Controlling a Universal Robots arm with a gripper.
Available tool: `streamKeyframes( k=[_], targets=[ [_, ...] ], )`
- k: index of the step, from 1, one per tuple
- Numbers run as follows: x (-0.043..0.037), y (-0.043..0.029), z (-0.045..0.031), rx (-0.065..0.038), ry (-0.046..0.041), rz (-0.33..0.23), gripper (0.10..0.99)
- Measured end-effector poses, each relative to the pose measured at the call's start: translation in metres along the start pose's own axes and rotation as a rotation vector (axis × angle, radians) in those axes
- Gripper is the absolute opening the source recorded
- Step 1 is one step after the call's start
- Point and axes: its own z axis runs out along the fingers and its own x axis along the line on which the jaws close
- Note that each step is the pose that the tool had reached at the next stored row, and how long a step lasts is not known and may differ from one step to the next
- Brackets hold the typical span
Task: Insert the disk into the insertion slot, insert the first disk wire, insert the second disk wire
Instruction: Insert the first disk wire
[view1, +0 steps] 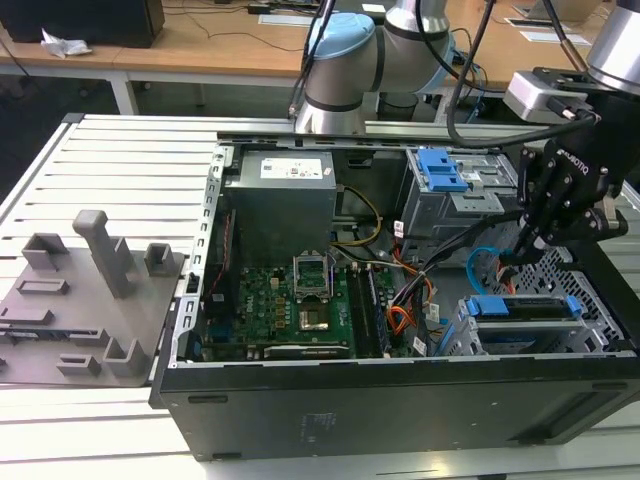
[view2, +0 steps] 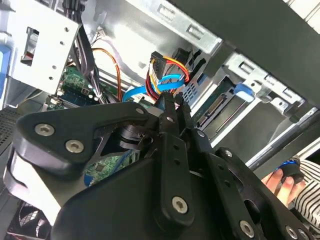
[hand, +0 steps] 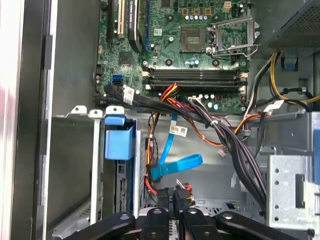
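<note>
Reaching down into computer case (view1: 400, 400), wrist tilted | end effector (view1: 516, 250) clamped on 1st disk wire (view2: 172, 64) | near disk (view1: 520, 306)

Wire bundle (hand: 230, 145) — close beside the insertion slot (view1: 453, 334)

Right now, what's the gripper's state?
Gripper: closed, holding the black connector of the orange, red and black wire bundle.

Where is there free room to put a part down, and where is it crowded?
Free: the slatted table beyond the grey fixture on the exterior view's left, and its strip before the case. Crowded: the cables by the disk, where the tool holds a black connector.
</note>
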Motion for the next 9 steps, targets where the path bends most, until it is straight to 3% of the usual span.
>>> streamKeyframes(
  k=[4,6,8,9],
  targets=[
    [0.011,0.0001,0.001,0.0,-0.0039,0.0,0.176],
    [0.0298,0.0003,0.0027,0.0,-0.0174,-0.001,0.176],
    [0.0418,0.0005,0.0038,0.0,-0.028,-0.002,0.176],
    [0.0461,0.0003,0.0042,0.001,-0.0409,-0.003,0.176]
  ],
)
